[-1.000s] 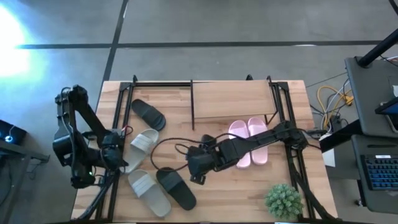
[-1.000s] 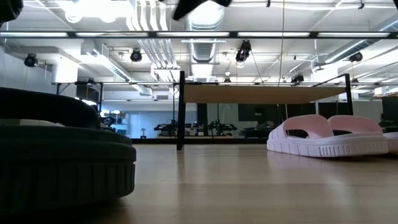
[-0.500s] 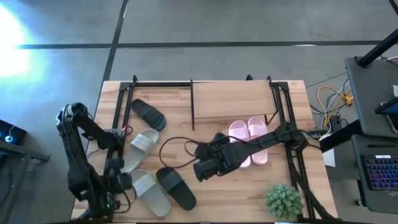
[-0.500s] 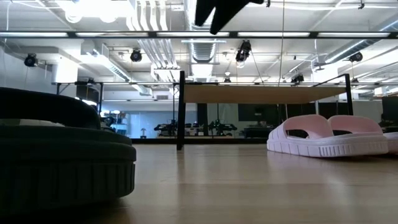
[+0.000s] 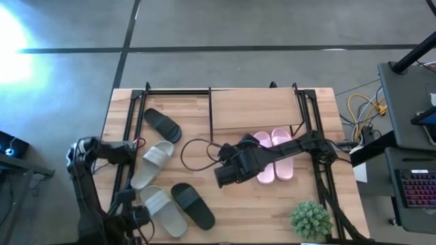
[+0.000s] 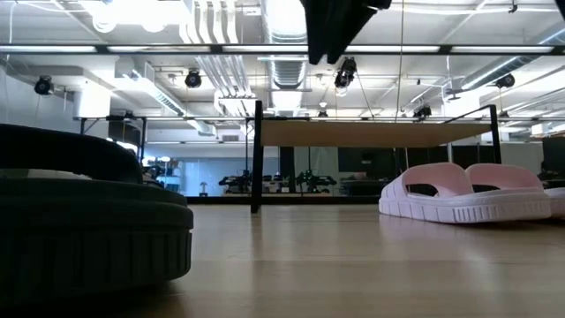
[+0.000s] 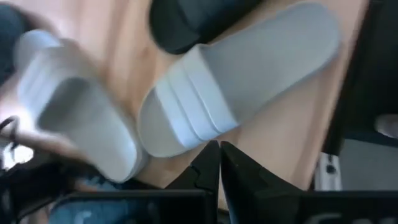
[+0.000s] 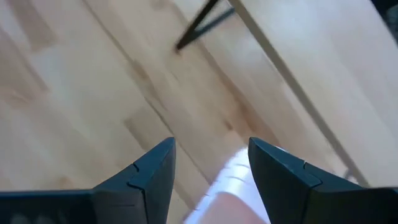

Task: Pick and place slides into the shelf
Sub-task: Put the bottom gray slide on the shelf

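Observation:
The shelf (image 5: pixel 253 107) stands at the table's far middle, its board bare. The pink pair (image 5: pixel 276 158) lies soles down just in front of it. One black slide (image 5: pixel 162 124) lies at the far left and another (image 5: pixel 192 205) near the front. One grey slide (image 5: pixel 151 163) and a second (image 5: pixel 162 210) lie at the left. My right gripper (image 5: pixel 246 144) hovers open over the left pink slide's edge (image 8: pixel 227 180), facing the shelf (image 8: pixel 323 56). My left gripper (image 5: pixel 138 216) is shut above the table beside the near grey slide (image 7: pixel 236 93).
A small green plant (image 5: pixel 310 218) stands at the near right corner. A black cable (image 5: pixel 197 158) loops over the middle of the table. Black frame rails (image 5: pixel 126 136) run along both sides. In the low view the near black slide (image 6: pixel 88 221) fills the left.
My left gripper, still shut, has swung toward the table's near edge, from beside the far grey slide to beside the near one, tipping further down. My right gripper, still open, has turned from facing the near left toward the shelf and shifted right toward the pink pair.

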You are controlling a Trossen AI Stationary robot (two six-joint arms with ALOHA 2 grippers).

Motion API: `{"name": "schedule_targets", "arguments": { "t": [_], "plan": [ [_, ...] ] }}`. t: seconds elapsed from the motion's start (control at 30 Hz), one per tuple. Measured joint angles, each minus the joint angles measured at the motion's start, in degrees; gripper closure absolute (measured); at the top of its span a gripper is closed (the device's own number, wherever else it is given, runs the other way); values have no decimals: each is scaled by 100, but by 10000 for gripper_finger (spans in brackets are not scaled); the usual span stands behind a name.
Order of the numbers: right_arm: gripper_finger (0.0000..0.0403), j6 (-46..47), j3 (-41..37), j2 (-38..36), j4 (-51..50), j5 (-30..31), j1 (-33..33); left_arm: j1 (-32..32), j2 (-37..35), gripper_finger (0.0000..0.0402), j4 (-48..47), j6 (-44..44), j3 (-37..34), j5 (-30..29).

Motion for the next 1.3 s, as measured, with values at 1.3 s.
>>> {"name": "schedule_targets", "arguments": {
  "t": [1.3],
  "plan": [
    [209,-1049,-133,-9,-36,693,-353,1212,1475,402,-28,2148,846,1544]
  ]
}}
